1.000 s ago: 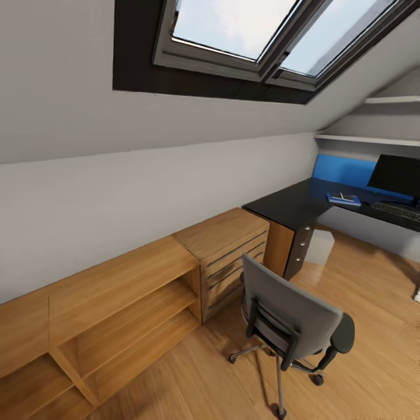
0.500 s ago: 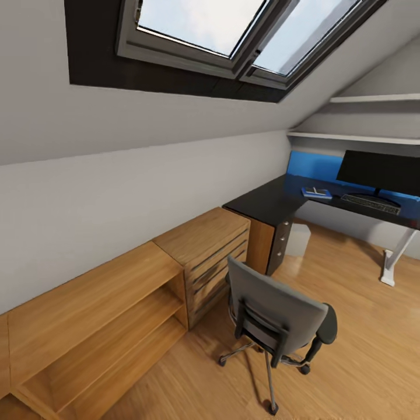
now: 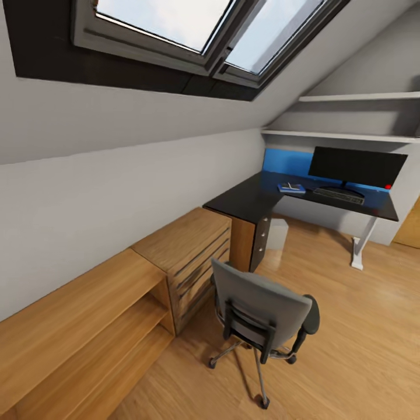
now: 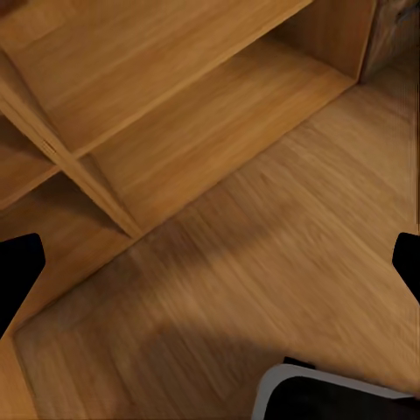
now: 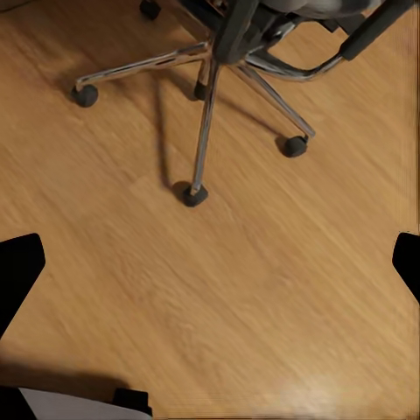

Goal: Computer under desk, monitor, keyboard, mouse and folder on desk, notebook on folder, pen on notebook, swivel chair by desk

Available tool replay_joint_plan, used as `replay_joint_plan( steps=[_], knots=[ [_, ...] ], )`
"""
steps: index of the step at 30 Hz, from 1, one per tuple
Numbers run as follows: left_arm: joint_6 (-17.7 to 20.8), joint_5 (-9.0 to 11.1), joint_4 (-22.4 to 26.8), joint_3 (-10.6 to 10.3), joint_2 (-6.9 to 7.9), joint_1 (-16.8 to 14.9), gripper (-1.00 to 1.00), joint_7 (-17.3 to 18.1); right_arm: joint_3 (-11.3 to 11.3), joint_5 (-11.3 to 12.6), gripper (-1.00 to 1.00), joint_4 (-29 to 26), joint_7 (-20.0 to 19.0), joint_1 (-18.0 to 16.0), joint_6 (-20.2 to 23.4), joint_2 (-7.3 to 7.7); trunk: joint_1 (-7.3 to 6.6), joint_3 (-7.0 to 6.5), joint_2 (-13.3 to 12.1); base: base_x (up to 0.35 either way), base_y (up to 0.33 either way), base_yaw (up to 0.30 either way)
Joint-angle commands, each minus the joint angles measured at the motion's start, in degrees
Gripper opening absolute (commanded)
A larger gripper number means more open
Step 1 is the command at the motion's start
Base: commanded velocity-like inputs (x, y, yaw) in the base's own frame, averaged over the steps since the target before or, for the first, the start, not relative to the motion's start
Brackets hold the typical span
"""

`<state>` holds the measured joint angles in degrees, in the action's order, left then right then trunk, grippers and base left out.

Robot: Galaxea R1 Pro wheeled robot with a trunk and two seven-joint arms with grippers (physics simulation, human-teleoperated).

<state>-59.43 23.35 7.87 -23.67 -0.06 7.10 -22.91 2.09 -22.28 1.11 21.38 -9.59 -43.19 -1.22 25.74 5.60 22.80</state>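
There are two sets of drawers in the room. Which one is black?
The drawer unit under the corner of the black desk is the black one, with round silver knobs. The other, the chest beside it, is light wood.

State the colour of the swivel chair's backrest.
Grey, on the swivel chair; clearest in the head view.

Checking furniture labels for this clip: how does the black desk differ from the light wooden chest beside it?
The desk is black, long and L-shaped, with a blue back panel; the wooden chest is a light-wood, compact box. The desk carries the monitor and keyboard; the chest's top is bare. The desk's drawers have small round knobs, the chest's long bar handles. Both stand against the sloped wall and hold drawers.
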Motion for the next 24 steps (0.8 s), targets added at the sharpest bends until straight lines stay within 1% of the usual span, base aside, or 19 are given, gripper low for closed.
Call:
replay_joint_plan(
  steps=[1, 10, 19, 24],
  knots=[
    [-0.08, 0.38, 0.13, -0.5, 0.01, 0.02, 1.0, -0.29, 0.2, -0.4, 1.0, 0.12, 0.59, -0.07, -0.05, -0.02, 0.04, 0.13, 0.11, 0.04, 0.044, -0.272],
    [-0.08, 0.38, 0.13, -0.5, -0.02, 0.02, 1.0, -0.29, 0.21, -0.43, 1.0, 0.12, 0.59, -0.07, -0.05, -0.02, 0.04, 0.35, 0.11, 0.015, 0.02, -0.272],
    [-0.08, 0.38, 0.13, -0.5, -0.01, 0.02, 1.0, -0.29, 0.22, -0.4, 1.0, 0.12, 0.59, -0.07, -0.05, -0.02, 0.04, 0.58, 0.11, 0.164, 0.165, -0.272],
    [-0.08, 0.38, 0.13, -0.5, -0.01, 0.02, 1.0, -0.29, 0.23, -0.45, 1.0, 0.12, 0.59, -0.07, -0.05, -0.02, 0.04, 0.7, 0.11, 0.085, 0.075, -0.272]
  ],
)
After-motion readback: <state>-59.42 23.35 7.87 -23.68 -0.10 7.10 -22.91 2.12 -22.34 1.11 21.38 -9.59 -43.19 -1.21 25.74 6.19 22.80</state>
